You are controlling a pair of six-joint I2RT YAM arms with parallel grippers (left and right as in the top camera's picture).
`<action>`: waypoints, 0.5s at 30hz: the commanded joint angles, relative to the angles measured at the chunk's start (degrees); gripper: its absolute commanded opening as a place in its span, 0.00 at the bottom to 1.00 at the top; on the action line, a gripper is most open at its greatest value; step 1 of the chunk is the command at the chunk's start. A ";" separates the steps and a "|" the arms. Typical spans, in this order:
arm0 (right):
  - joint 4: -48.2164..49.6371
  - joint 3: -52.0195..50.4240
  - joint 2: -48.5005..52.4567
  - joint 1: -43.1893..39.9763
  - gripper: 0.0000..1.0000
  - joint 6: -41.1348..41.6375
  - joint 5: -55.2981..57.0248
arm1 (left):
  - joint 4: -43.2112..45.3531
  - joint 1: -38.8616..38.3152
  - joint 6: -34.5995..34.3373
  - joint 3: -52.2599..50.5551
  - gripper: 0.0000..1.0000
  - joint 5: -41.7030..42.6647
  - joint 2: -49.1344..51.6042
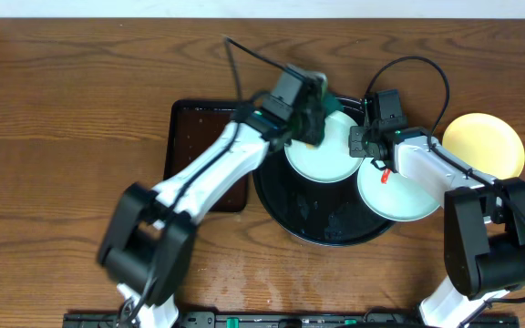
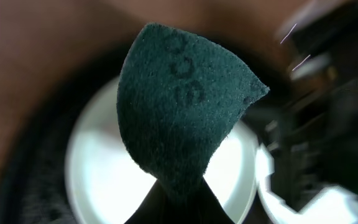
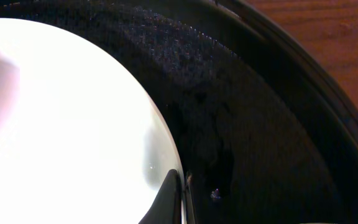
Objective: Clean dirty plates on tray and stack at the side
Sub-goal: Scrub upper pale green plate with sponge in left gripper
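The left arm is stretching diagonally across the black tray (image 1: 331, 230), its left gripper (image 1: 306, 118) clamping a green scouring pad (image 2: 179, 106) above the tray's left plate (image 1: 322, 157). Marks stamped on the pad are showing but are too blurred to read. The right arm is bending in from the tray's right. The right gripper (image 3: 180, 190) is resting, fingers together, at the rim of the left plate. A yellow plate (image 1: 484, 146) is sitting off the tray, to its right.

Black tray (image 1: 335, 230), yellow plate (image 1: 484, 146), pad (image 2: 180, 106) (dark green)
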 commanded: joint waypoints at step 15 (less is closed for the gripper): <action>0.20 -0.35 0.55 -0.24 0.01 -0.33 0.26 | 3.50 -1.03 -32.20 -0.55 0.08 -3.96 6.08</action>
